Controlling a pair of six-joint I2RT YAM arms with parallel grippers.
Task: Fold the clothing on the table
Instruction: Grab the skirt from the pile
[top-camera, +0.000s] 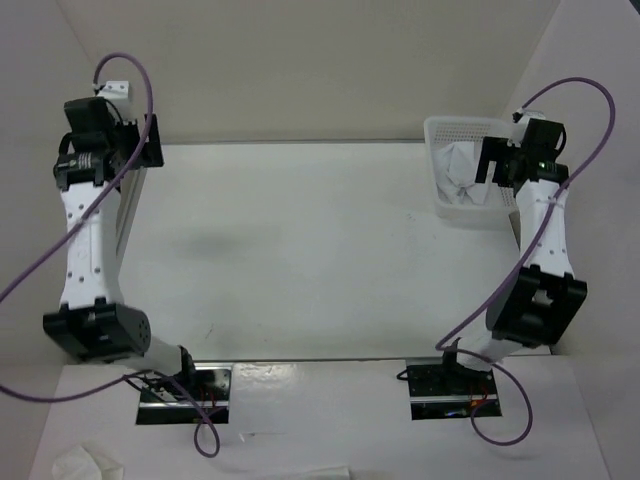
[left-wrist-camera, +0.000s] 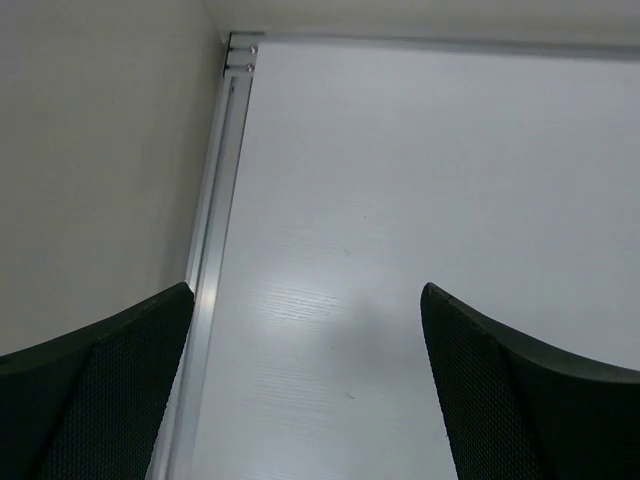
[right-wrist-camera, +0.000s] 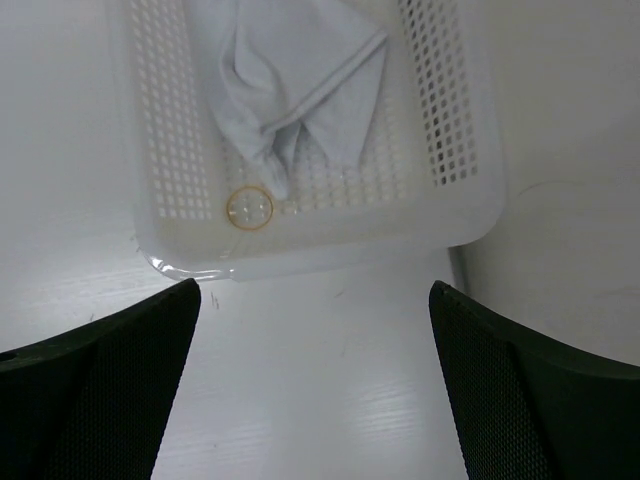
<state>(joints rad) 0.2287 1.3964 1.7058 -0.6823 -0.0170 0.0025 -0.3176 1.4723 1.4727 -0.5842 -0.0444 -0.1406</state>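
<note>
Nearest me, on the ledge in front of the arms' bases, a small crumpled white wad (top-camera: 88, 462) lies diagonally across the whole setup from the basket (right-wrist-camera: 320, 252). Past the bases the table (top-camera: 300, 250) stretches out white and matte, with a grey rail (left-wrist-camera: 215, 230) along the side opposite the basket. The left gripper (left-wrist-camera: 305, 330) hangs over that rail-side far corner, well apart from the basket. Its jaws are spread wide and empty, with only tabletop under them. The right gripper (right-wrist-camera: 315, 330) hovers just on the near side of the basket, jaws equally wide and holding nothing. The basket is white plastic mesh and sits at the table's far right. The clothing (right-wrist-camera: 290, 80) is inside it, a bunched white cloth lying in loose folds on the basket floor. One pinched end of it points toward a small round ring (right-wrist-camera: 249, 208) just beside it, close to the basket's near wall.
</note>
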